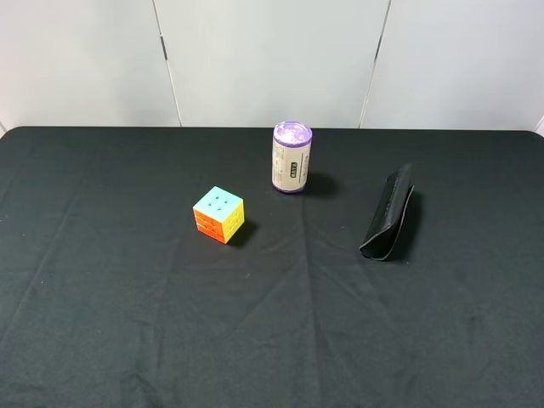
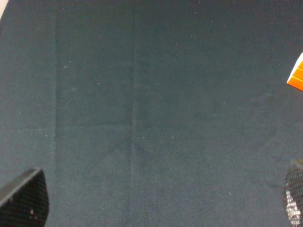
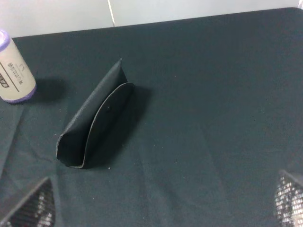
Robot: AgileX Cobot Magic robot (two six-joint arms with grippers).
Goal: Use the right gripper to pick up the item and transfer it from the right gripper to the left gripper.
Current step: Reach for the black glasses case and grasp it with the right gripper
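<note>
The item, a long slim black pouch (image 1: 388, 212), lies on the black table at the right, its length running front to back. It also shows in the right wrist view (image 3: 97, 116), with its open end toward the camera. My right gripper (image 3: 161, 203) is open and empty, short of the pouch and to one side of it; only its fingertips (image 3: 33, 205) show. My left gripper (image 2: 158, 203) is open and empty over bare cloth; its fingertips (image 2: 23, 198) show at the frame corners. Neither arm appears in the exterior high view.
A multicoloured puzzle cube (image 1: 219, 214) sits left of centre; its orange edge shows in the left wrist view (image 2: 297, 74). A purple-lidded cream cylinder (image 1: 291, 156) stands upright behind centre, also in the right wrist view (image 3: 14, 68). A black cloth (image 1: 102, 323) covers the table.
</note>
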